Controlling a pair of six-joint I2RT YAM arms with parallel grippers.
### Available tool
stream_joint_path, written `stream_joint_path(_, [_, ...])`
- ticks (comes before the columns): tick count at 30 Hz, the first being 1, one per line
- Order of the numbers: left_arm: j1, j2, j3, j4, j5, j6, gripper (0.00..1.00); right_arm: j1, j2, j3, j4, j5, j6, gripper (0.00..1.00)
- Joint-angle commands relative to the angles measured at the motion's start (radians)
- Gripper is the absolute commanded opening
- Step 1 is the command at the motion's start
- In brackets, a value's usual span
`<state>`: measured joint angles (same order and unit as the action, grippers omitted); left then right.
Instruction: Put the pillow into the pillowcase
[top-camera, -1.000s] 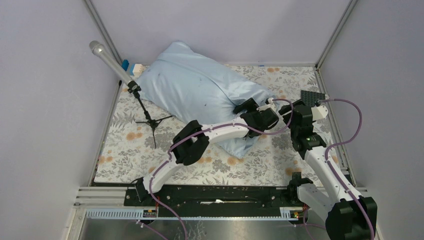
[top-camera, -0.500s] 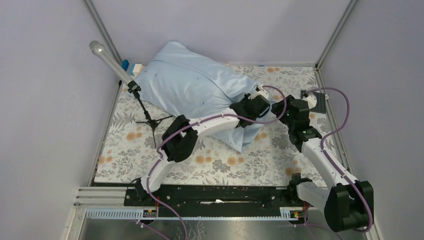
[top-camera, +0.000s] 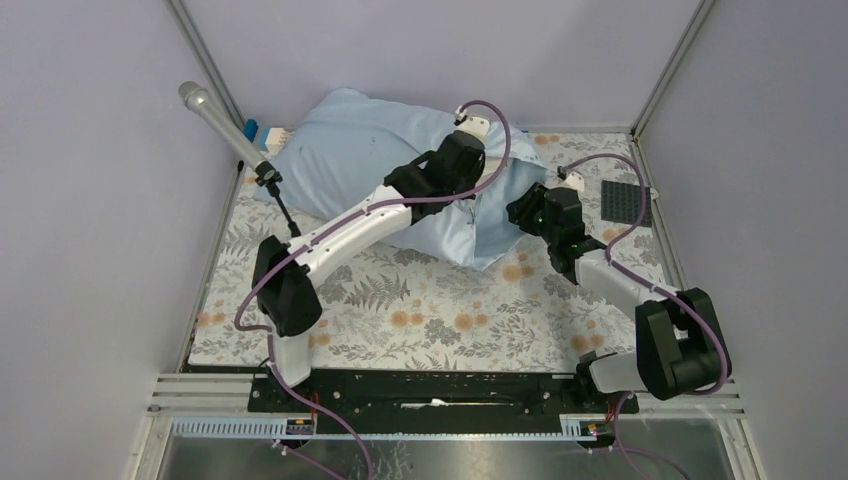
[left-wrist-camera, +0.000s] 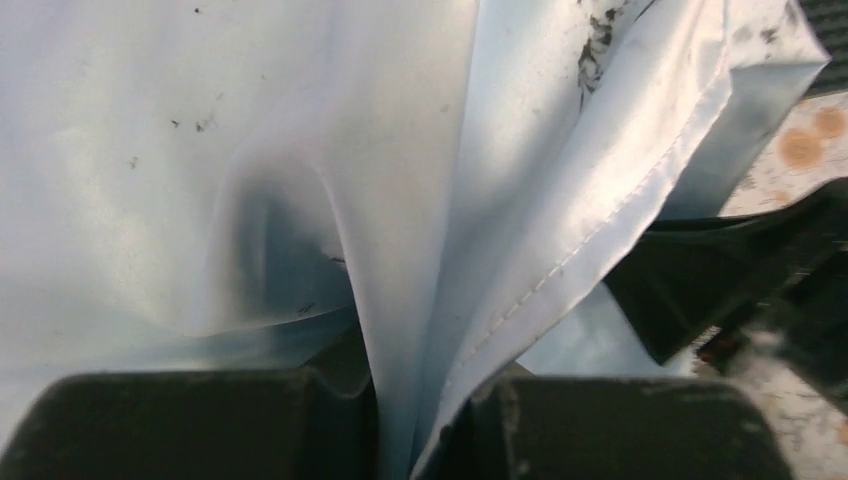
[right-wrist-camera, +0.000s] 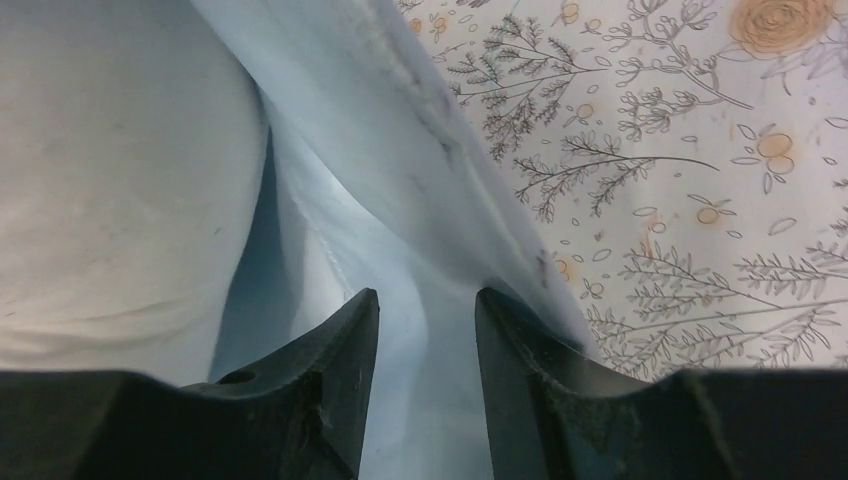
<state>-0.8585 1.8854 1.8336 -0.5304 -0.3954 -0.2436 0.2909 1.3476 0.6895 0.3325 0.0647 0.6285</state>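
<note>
The light-blue pillowcase (top-camera: 360, 165) lies puffed across the back of the table, its open end toward the right. My left gripper (top-camera: 468, 192) is shut on a hemmed fold of the pillowcase (left-wrist-camera: 300, 120), which rises pinched between the jaws of the left gripper (left-wrist-camera: 425, 410). My right gripper (top-camera: 516, 212) sits at the open end. In the right wrist view the right gripper (right-wrist-camera: 428, 305) is open, with pillowcase (right-wrist-camera: 400, 170) fabric lying between its fingers. The off-white pillow (right-wrist-camera: 100, 180) shows inside the opening, left of the fingers.
A floral tablecloth (top-camera: 430, 310) covers the table. A microphone (top-camera: 215, 115) on a small tripod (top-camera: 300, 242) stands at the left. A black studded plate (top-camera: 625, 200) lies at the right edge. A small blue and white object (top-camera: 262, 132) sits behind the pillowcase.
My left gripper shut on the pillowcase fold and pulled it back and leftward. My right arm moved left toward the open end, and its jaws narrowed.
</note>
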Motion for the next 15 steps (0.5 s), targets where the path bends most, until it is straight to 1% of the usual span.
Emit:
stream_joint_path(1, [0.007,-0.088,-0.004,0.148,0.181,-0.123,0.00,0.042,0.055,0.069,0.115,0.066,-0.082,0.49])
stream_joint_path(4, [0.007,-0.115,-0.036,0.173,0.217,-0.137,0.00,0.095,0.068,0.107,0.105,0.116,-0.123,0.54])
stream_joint_path(7, [0.007,-0.145,-0.085,0.211,0.234,-0.154,0.00,0.143,0.068,0.117,0.101,0.190,-0.136,0.65])
stream_joint_path(8, [0.007,-0.154,-0.095,0.218,0.240,-0.162,0.00,0.143,0.077,0.116,0.108,0.195,-0.125,0.69])
stream_joint_path(9, [0.007,-0.161,-0.101,0.222,0.244,-0.171,0.00,0.143,0.091,0.123,0.104,0.198,-0.123,0.71])
stream_joint_path(12, [0.008,-0.186,-0.106,0.234,0.243,-0.198,0.00,0.143,0.135,0.129,0.111,0.195,-0.130,0.72])
stream_joint_path(15, [0.009,-0.200,-0.084,0.223,0.232,-0.228,0.00,0.143,0.151,0.102,0.143,0.183,-0.124,0.68])
